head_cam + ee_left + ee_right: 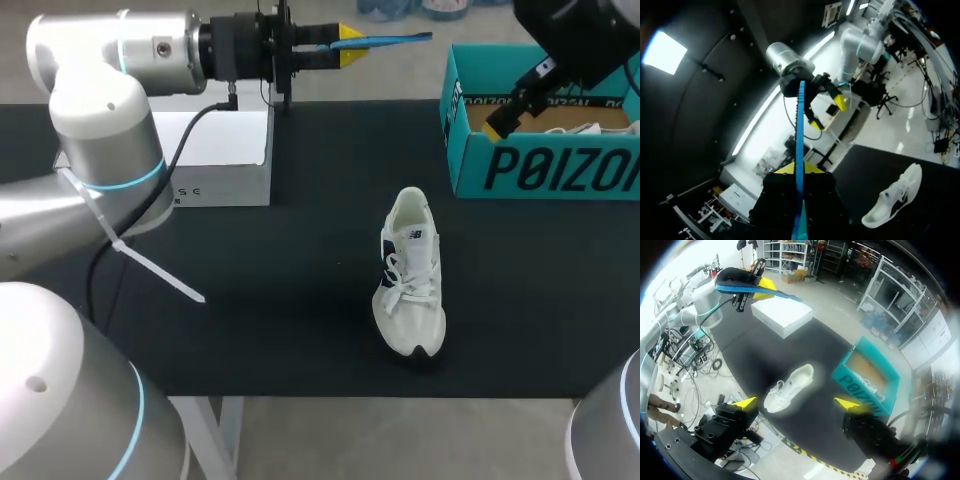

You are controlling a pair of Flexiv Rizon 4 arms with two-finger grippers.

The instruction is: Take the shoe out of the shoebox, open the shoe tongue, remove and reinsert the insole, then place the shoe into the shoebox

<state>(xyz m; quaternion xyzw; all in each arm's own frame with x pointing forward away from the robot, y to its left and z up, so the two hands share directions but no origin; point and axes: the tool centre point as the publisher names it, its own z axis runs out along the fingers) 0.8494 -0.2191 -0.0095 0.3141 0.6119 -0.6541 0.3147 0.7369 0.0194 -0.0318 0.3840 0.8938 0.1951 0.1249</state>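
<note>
My left hand [350, 45] is pinching the blue insole [395, 41] by one end, high in the upper middle of the head view, and the insole sticks out flat toward the right. My right hand [795, 403] hangs with its fingers spread wide and nothing between them, in the upper right over the near wall of the shoebox [540, 170].

The shoe [410, 275] lies on the black tabletop [280, 300] a little right of centre, sole down and laces up, well apart from both hands.

With the insole out and the shoe on the tabletop, I judge we are at the reinsertion step. The next move calls for lowering the insole to the shoe's opening and sliding it in toward the toe. The right hand would probably need to steady the shoe or hold the tongue back.

I count one shoe on the tabletop, one insole, one teal shoebox and one white box [220, 150] in the upper left. Something white with laces shows inside the shoebox, possibly a second shoe.
</note>
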